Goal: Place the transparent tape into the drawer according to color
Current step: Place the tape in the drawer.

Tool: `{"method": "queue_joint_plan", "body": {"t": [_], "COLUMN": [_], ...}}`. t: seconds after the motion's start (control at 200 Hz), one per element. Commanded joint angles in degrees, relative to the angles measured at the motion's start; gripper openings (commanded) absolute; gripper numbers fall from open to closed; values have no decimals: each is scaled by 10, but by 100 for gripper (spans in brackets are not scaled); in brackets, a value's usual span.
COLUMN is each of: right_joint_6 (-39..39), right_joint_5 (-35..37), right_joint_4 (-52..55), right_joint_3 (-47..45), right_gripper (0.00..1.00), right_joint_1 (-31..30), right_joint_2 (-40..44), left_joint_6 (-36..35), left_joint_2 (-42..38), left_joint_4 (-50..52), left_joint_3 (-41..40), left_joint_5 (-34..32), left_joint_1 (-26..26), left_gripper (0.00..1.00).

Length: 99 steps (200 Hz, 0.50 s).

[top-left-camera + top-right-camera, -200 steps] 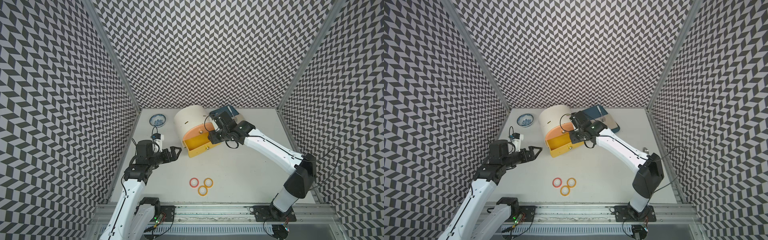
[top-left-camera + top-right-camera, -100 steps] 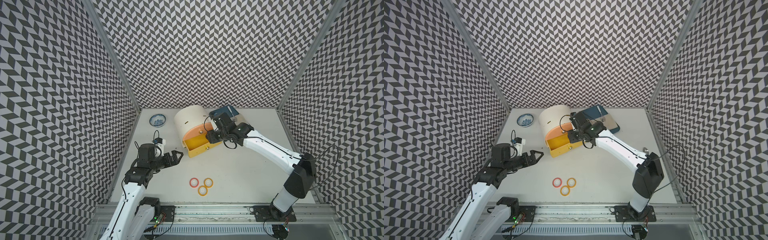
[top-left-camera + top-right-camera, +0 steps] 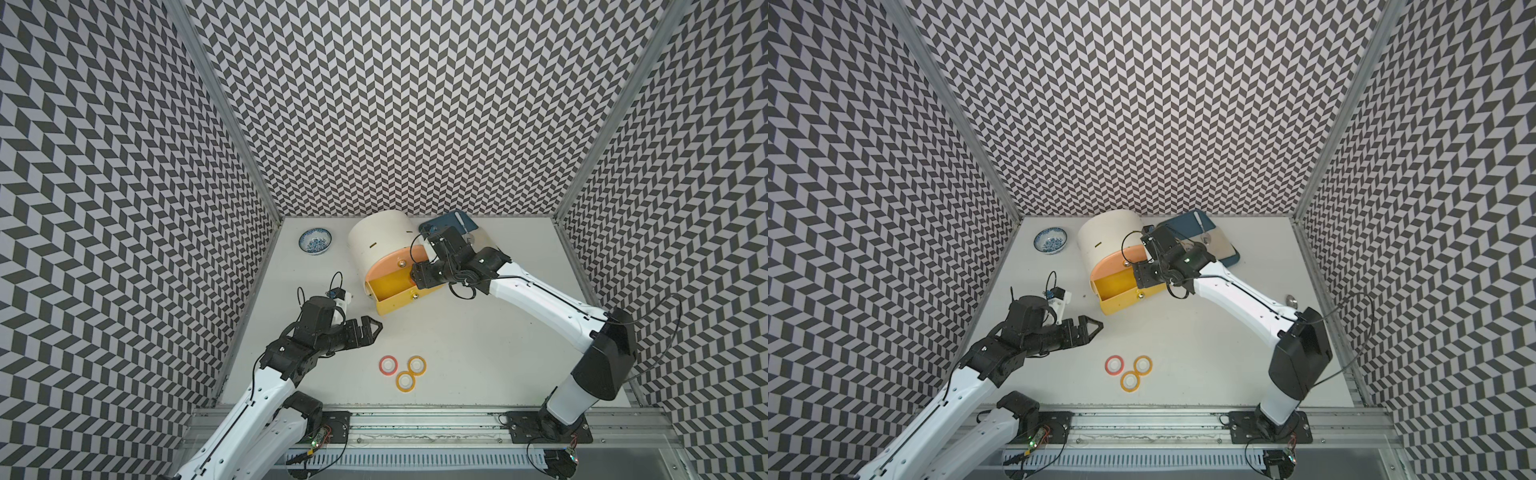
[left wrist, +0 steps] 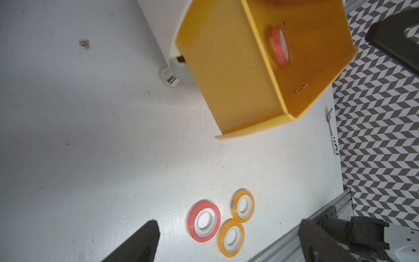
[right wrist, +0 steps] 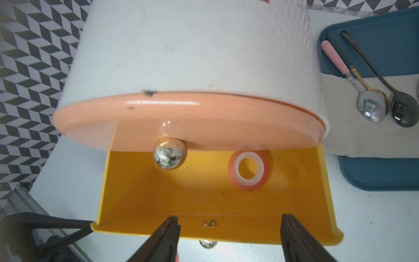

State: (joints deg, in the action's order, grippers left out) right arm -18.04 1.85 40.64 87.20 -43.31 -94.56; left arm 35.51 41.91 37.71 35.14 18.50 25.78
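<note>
Now — right jaws spread, empty, over the yellow drawer [image 5: 147, 199] front lip; a pink tape ring [image 5: 249, 169] lies inside. Meanwhile left jaws wide apart, gripping nothing, hover near a pink ring [image 3: 388, 365] and two orange rings [image 3: 417, 365] [image 3: 405, 381] on the bench [image 3: 498, 353].

1. We have a white-shelled, black-jointed left arm [image 3: 266, 395] with thin black cable loops [image 3: 337, 281] at its wrist.
2. Our white-shelled right arm [image 3: 540, 299] bears a bulky black elbow block [image 3: 606, 357].
3. We stand on flat black bolted base plates [image 3: 544, 432].
</note>
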Motion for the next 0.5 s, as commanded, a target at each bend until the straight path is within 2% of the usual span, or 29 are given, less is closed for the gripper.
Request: {"method": "queue_joint_plan", "body": {"t": [0.0, 0.215, 0.396, 0.491], "right_joint_6": [6, 9, 6, 5], "right_joint_5": [-3, -39, -55, -60], "right_joint_4": [-13, -11, -12, -14], "right_joint_3": [-30, -117, -175, -193], "right_gripper": [82, 100, 100, 100], "right_joint_1": [3, 12, 18, 22], "right_joint_2": [51, 110, 150, 167], "left_joint_6": [29, 61, 87, 91], "left_joint_2": [15, 70, 159, 224], "left_joint_4": [12, 37, 26, 20], "left_joint_3": [-3, -3, 5, 22], "left_joint_5": [-50, -109, -143, -168], "left_joint_1": [50, 169, 261, 292], "left_gripper": [100, 100, 100, 100]}}
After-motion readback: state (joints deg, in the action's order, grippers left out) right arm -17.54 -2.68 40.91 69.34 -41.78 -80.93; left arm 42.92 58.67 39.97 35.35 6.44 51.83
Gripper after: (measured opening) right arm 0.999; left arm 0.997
